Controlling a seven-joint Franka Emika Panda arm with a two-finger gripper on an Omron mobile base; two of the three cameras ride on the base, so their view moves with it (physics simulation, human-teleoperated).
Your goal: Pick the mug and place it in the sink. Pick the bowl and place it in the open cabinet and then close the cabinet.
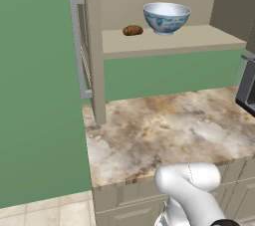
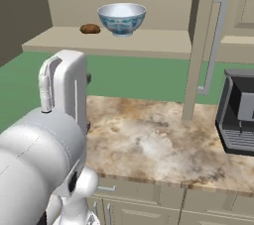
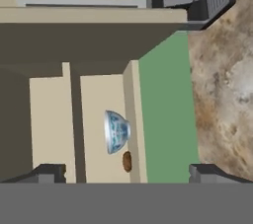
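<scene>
Bowl (image 1: 166, 17): wide, white, blue-patterned, upright on cabinet shelf (image 1: 199, 39).

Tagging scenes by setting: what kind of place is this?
A simulated kitchen, most likely. An open beige wall cabinet holds a bowl on its shelf, above a marbled stone counter with drawer fronts below, and a dark boxy appliance stands on that counter.

Glossy ceramic bowl (image 1: 166, 17); matt cabinet (image 1: 164, 41); mottled stone counter (image 1: 164, 130).
</scene>
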